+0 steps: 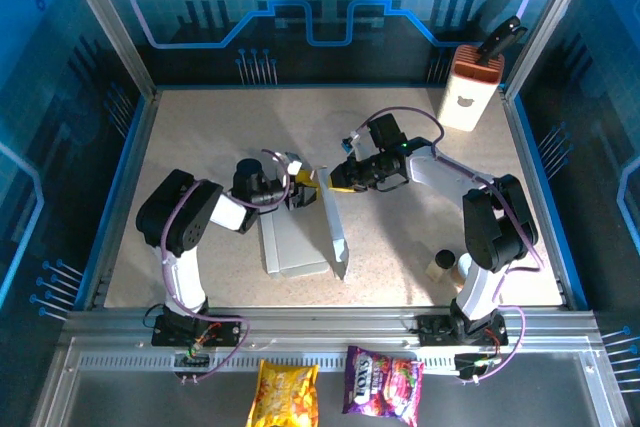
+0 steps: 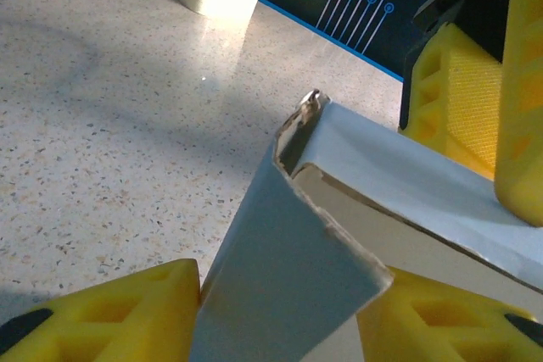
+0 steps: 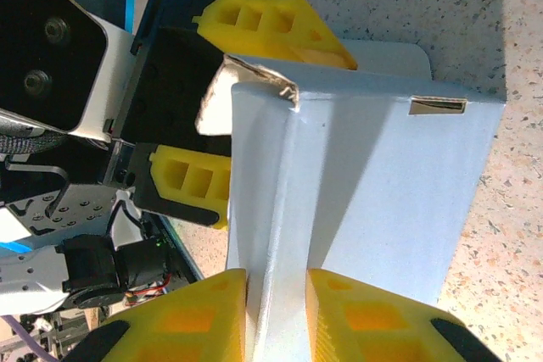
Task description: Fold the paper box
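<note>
Closest to the lens, the right gripper [image 3: 276, 287] has its yellow fingers [image 3: 195, 315] closed on a raised fold of the paper box [image 3: 382, 184]. The fold runs straight out ahead of the fingertips.

Box: pale grey-white card. One long panel lies flat on the table [image 1: 200, 142] and one long flap stands on edge. A small slot is cut near the rim farthest from the right fingers. The corner ahead of those fingers is crumpled.

The left gripper [image 2: 280, 294] faces the right one across that corner, jaws apart on either side of the box's end wall. Whether they press the card cannot be told.

Markings: a bear mark on the white-and-orange container [image 1: 470, 92], which stands well apart from the right gripper, behind its wrist at the far right corner. A black object [image 1: 498, 42] sticks out of its top.

A small tan cylinder [image 1: 440, 265] stands by the right arm's base, well behind that gripper.

On the front ledge [image 1: 120, 359], behind both arms, lie a yellow bag [image 1: 285, 394] and a purple bag [image 1: 383, 384]. Their print is too small to read.
</note>
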